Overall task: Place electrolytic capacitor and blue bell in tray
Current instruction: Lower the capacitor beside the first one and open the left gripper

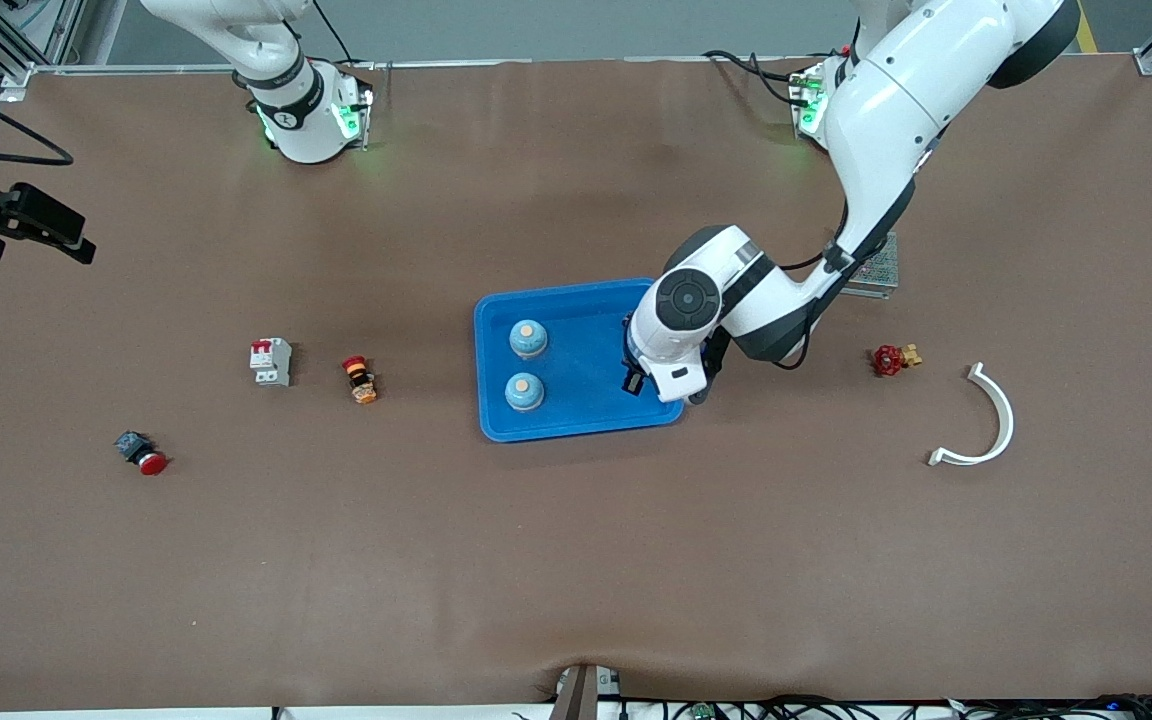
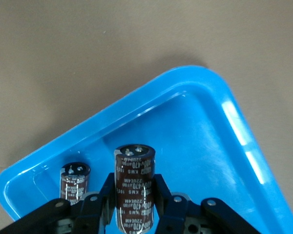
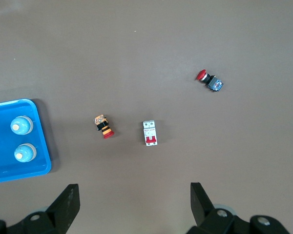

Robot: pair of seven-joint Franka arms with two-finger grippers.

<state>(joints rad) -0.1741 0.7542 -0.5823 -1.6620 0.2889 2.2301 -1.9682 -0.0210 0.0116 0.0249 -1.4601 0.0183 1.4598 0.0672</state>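
Note:
The bright-blue tray [image 1: 576,428] lies mid-table. Two blue bells [image 1: 528,339] [image 1: 524,392] stand in its half toward the right arm's end. My left gripper [image 1: 636,378] is over the tray's end toward the left arm. In the left wrist view it [image 2: 134,183] is shut on a brown electrolytic capacitor [image 2: 134,168], over the tray floor [image 2: 210,146]. A second capacitor [image 2: 75,180] stands in the tray beside it. My right gripper [image 3: 133,187] is open and empty, waiting high over the right arm's end of the table, where it also shows in the front view [image 1: 31,218].
A white circuit breaker [image 1: 271,361], an orange-and-black button [image 1: 360,380] and a red mushroom button [image 1: 142,453] lie toward the right arm's end. A red valve [image 1: 893,359], a white curved piece [image 1: 986,420] and a grey mesh box [image 1: 876,268] lie toward the left arm's end.

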